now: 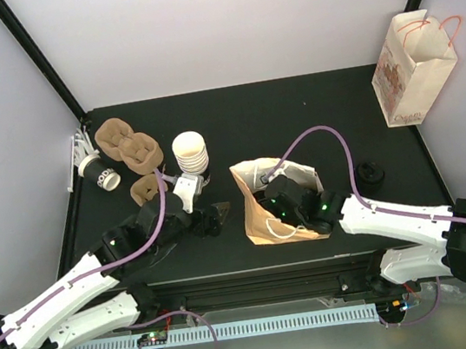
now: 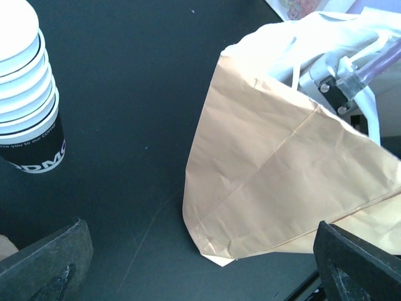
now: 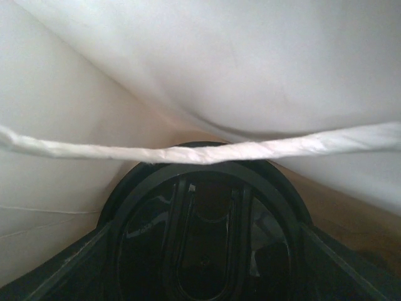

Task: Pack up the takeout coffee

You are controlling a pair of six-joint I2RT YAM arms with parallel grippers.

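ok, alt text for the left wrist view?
A brown paper bag stands upright on the black table, its white-lined mouth at upper right with the right arm reaching in. A stack of white cups with a dark band stands at the left edge. The left gripper is open, a dark fingertip in each bottom corner.

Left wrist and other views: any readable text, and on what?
"DMO": big white letters, cut off at left, on the dark band of the stacked cups.
"you to our": small line above it; the rest is unreadable.
lying cup: lettering too small to read.
printed bag: print too small to read.
black lid: embossing unreadable.
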